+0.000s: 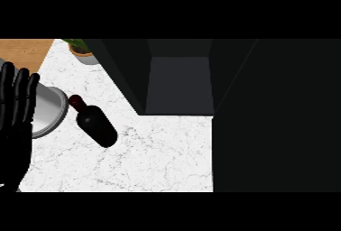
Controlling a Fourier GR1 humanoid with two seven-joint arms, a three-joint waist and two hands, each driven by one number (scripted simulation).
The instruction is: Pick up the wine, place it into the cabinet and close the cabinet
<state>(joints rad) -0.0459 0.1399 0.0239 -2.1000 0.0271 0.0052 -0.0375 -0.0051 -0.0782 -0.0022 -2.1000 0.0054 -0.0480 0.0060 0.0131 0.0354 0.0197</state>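
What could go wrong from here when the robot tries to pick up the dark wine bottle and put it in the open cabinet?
1. The dark wine bottle with the red cap stands close to the round grey metal pot; a reaching hand may bump the pot.
2. Only the left black hand shows, open at the left edge, so the pot lies between it and the bottle.
3. The dark open cabinet looks narrow; the bottle may strike its walls.

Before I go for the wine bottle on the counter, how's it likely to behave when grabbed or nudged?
The wine bottle looks rigid and smooth, so it may slip in the fingers. It appears to lie on the marble counter; if so, a nudge could roll it. Its narrow neck points toward the grey pot, and the wider body offers more to grasp.
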